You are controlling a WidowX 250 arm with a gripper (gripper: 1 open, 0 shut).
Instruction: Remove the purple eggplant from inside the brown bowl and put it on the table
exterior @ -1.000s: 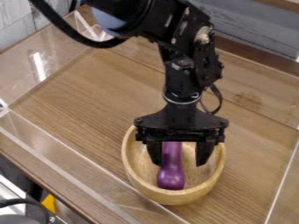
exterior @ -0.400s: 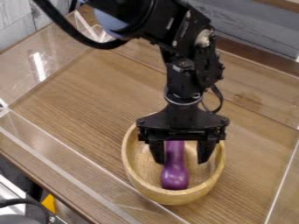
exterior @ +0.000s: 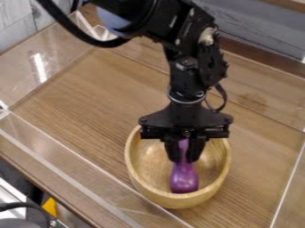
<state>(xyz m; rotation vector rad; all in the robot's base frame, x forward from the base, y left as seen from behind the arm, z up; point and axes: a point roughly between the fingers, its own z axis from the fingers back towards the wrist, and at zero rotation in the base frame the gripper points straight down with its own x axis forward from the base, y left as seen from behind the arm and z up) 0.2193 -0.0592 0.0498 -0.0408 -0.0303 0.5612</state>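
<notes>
We find the eggplant [exterior: 183, 175] inside the bowl [exterior: 143, 169], lying lengthwise with its rounded end toward the near rim and its far end hidden under the gripper [exterior: 185, 147]. The bowl sits on the table [exterior: 84, 98] at near right, close to the clear wall.

The gripper points down into the bowl, its fingers drawn narrow around the far part of the eggplant. They appear to press on it from both sides, but we cannot confirm a firm hold, since the contact is partly hidden by the fingers themselves.

Handling, in our judgement:
- The eggplant looks like a small glossy toy, so probably light and stiff enough to take a pinch.
- Its shine and rounded, tapering body suggest a slippery surface; a pinch near the narrow end could let it squirt out or swing downward.
- The best hold would be across the thicker middle, with the fingers square to its length.
- The bowl looks wooden, thick-rimmed and unlikely to tip, though a lift that drags the eggplant against the wall might shift it.

The eggplant is not yet out of the bowl.
</notes>
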